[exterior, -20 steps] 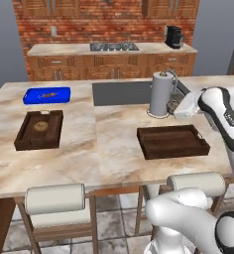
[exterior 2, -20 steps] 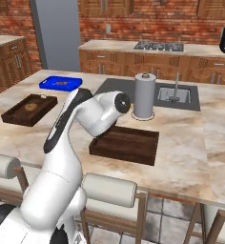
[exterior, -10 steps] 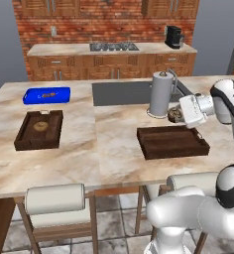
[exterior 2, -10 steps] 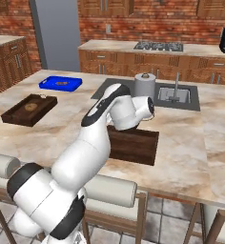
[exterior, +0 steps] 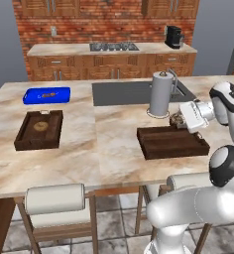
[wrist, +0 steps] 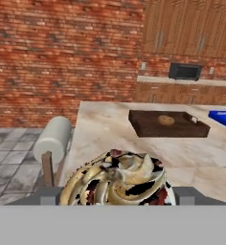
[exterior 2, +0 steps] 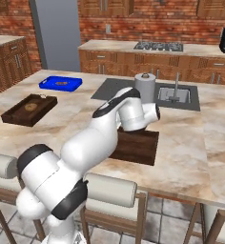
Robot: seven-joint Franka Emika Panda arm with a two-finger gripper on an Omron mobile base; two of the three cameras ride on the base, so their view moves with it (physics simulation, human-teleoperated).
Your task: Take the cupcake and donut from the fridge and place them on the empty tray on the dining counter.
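Observation:
My gripper (exterior: 180,119) is shut on the cupcake (exterior: 176,119), a dark brown cake with cream swirls that bulges up between the finger tips in the hand view (wrist: 117,179). The hand hangs just over the back edge of the empty dark wooden tray (exterior: 171,144), close beside the paper towel roll (exterior: 159,94). The tray lies on the beige marbled dining counter (exterior: 109,129), and in the right base view the arm covers part of the tray (exterior 2: 140,147). The donut is out of view. A tall grey gap in the brick wall shows far back left.
A bright blue tray (exterior: 47,95) and a brown tray holding a tan item (exterior: 39,129) sit at the counter's left. The inset sink (exterior 2: 174,94) lies behind the towel roll (exterior 2: 144,88). Cushioned stools (exterior: 54,198) line the near edge.
The arm has swung around, and the hand with the cupcake has come down and slightly right, closer to the empty tray's back edge. The grip has stayed the same.

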